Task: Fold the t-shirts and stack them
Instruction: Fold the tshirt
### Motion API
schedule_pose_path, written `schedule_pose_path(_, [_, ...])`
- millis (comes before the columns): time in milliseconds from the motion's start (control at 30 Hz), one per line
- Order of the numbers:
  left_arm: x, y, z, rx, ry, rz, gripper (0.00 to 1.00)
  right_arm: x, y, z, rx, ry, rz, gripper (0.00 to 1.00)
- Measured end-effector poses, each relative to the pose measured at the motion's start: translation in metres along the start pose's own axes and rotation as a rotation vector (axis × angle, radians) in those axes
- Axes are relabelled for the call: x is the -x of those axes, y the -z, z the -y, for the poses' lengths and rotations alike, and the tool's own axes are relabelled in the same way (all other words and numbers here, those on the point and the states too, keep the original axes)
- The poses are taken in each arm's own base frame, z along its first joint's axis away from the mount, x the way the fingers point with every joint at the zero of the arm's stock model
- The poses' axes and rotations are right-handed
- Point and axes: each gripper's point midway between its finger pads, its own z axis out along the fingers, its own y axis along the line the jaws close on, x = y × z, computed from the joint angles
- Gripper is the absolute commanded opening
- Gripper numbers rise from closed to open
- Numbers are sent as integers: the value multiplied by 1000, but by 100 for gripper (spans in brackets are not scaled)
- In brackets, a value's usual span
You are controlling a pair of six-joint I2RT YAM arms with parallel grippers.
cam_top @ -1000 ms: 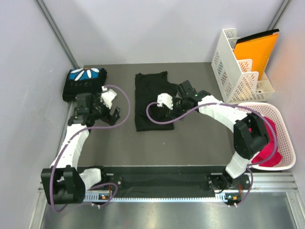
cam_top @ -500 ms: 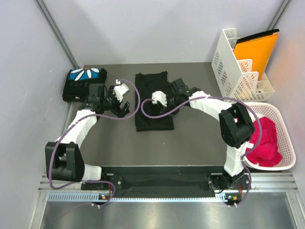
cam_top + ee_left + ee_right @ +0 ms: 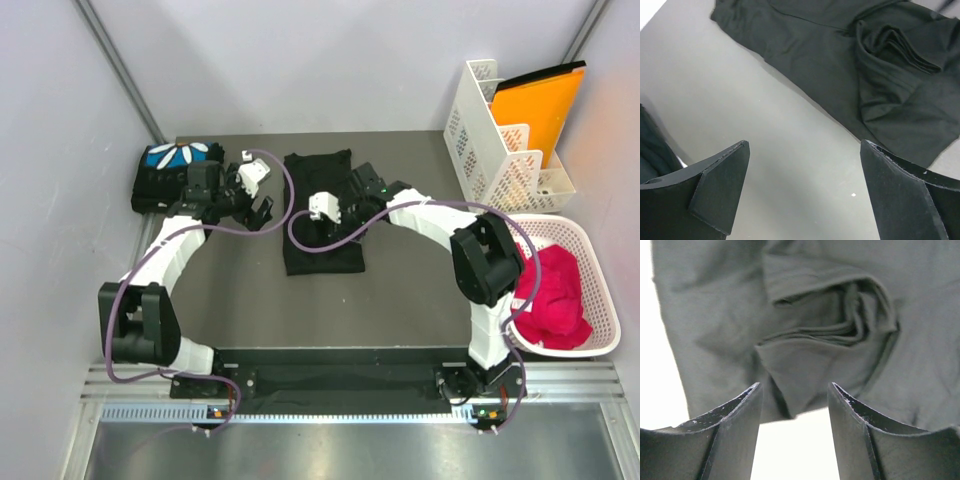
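On table (image 3: 420, 270), black tee (image 3: 320, 255) lies flat at ctr, long axis near-to-far, folded tee (image 3: 165, 175) print-up at far-L corner, L gripper (image 3: 804, 145) jaws wide over bare table between them, R gripper (image 3: 795, 387) jaws part-spread, empty, above ctr tee's bunched fold.

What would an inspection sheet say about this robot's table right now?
Surface: dark grey tabletop, matte.
Job's things: black cloth t-shirt partly folded at centre; folded black t-shirt with blue-and-white petal print at the far left corner.
Clutter: white plastic basket holding pink cloth; white perforated rack holding orange folder.
Tools: left tool open over bare table; right tool open above a bunched fold of the centre shirt.
Cables: purple cables loop along both arms.
Surroundings: plain grey walls.
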Motion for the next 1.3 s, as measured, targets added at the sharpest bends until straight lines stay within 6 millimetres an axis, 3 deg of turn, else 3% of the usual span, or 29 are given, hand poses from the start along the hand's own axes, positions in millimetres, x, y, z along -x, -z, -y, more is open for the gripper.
schedule_pose_path(333, [15, -6, -20, 36, -13, 5, 96, 9, -8, -12, 25, 29, 6, 53])
schedule_pose_path(700, [21, -9, -28, 51, -19, 4, 97, -6, -33, -21, 73, 10, -30, 48])
schedule_pose_path(800, [22, -8, -29, 52, -20, 4, 97, -6, -39, -19, 72, 5, -30, 40])
schedule_pose_path(967, [20, -10, -29, 50, -26, 0, 98, 1, -39, -12, 51, 9, -19, 17])
schedule_pose_path(1167, [18, -10, -29, 47, -31, -9, 98, 3, -39, -9, 32, 18, -33, 5])
schedule_pose_path(1300, [18, -11, -30, 43, -32, -14, 98, -1, -39, -7, 15, 28, -58, 3])
